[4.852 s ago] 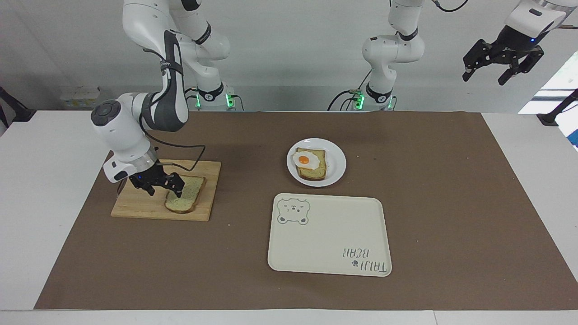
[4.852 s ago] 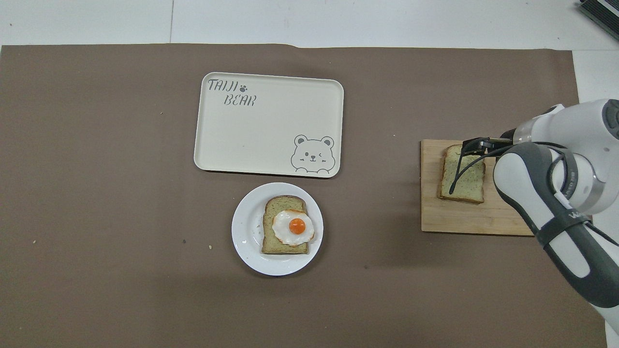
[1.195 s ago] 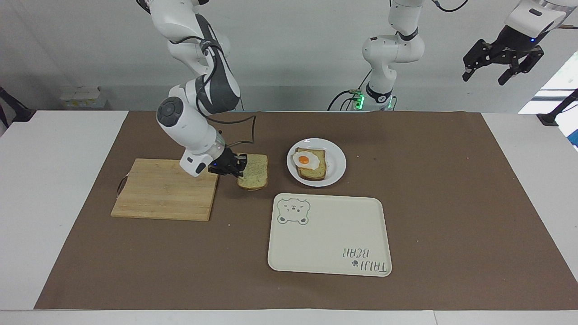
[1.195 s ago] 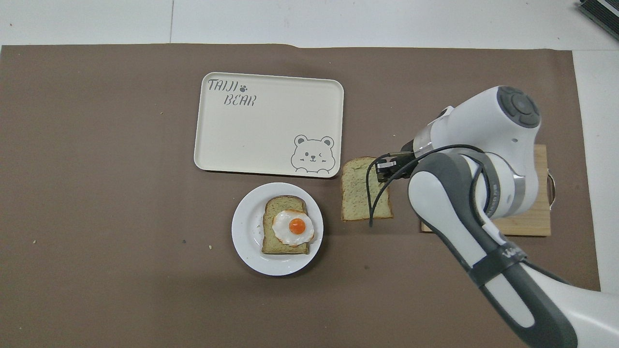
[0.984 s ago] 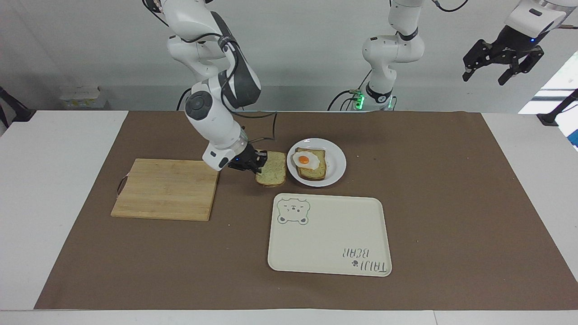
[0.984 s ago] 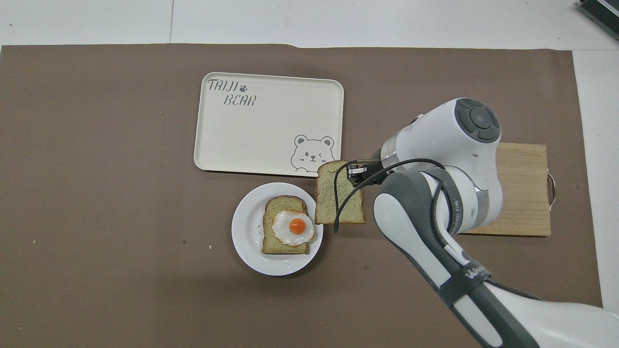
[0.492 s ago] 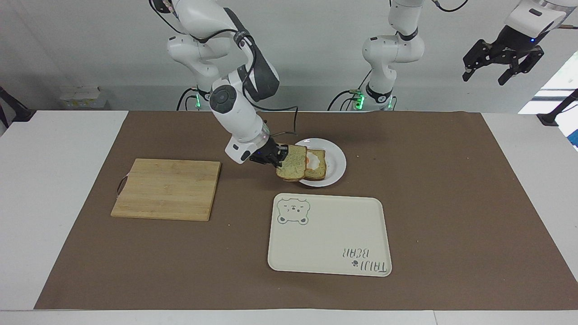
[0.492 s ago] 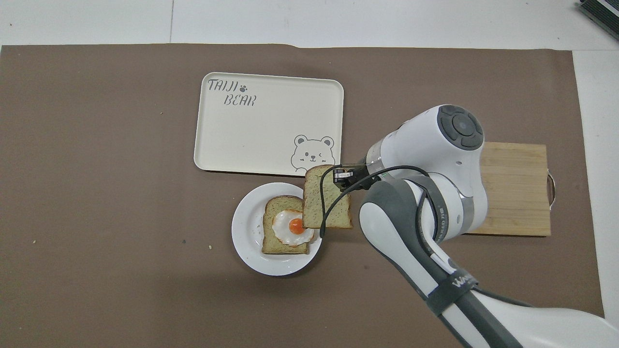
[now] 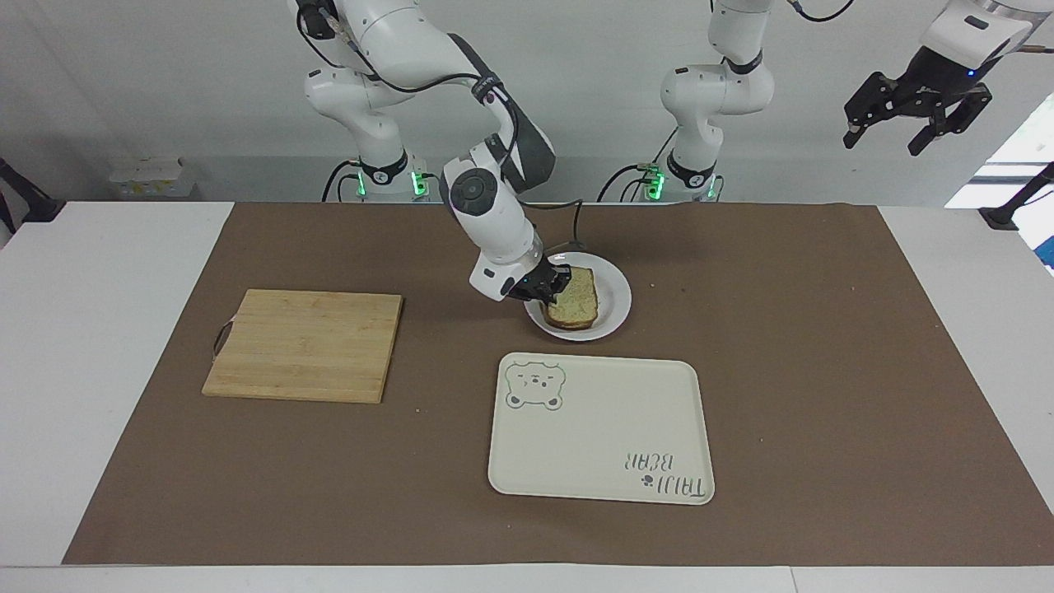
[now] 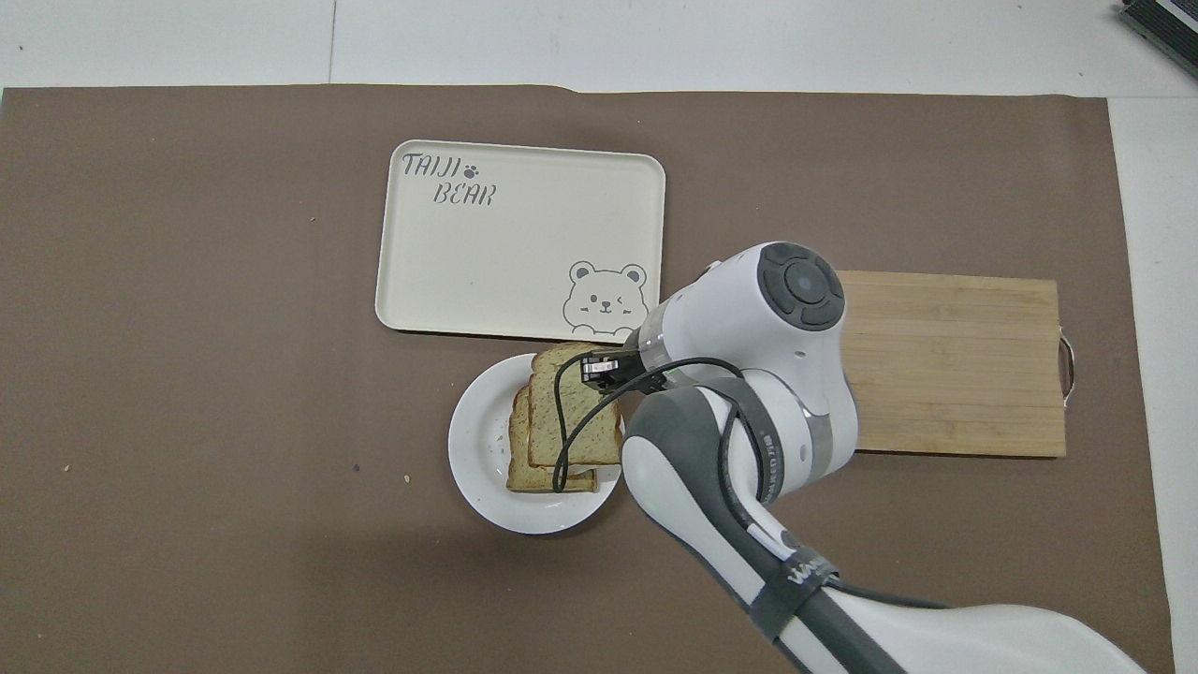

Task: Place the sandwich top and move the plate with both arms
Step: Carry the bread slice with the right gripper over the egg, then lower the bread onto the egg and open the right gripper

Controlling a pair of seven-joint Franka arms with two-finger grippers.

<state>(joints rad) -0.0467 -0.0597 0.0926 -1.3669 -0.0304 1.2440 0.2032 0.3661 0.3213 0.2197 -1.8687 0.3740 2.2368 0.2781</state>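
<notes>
The right pincer [image 9: 550, 286] is clamped on one edge of the sandwich top [image 9: 576, 295] and holds it over the plate [image 9: 616, 306], above the lower slice [image 10: 520, 473]. In the overhead view the top sits a little askew, shifted toward the tray [image 10: 449, 271], so the lower slice's edge shows beside it; the egg is fully covered. Whether the top already rests on the egg I cannot tell.

The step in hand is placing the top. Next, I judge, the slice needs squaring over the lower one and settling down before the pincer lets go and slides clear without dragging the bread.

The left pincer [image 9: 916, 111] waits, fingers apart, high past its end of the desk [image 9: 947, 329]. It has to come down to the plate's rim for the two-armed move, probably onto the tray just beside the plate.
</notes>
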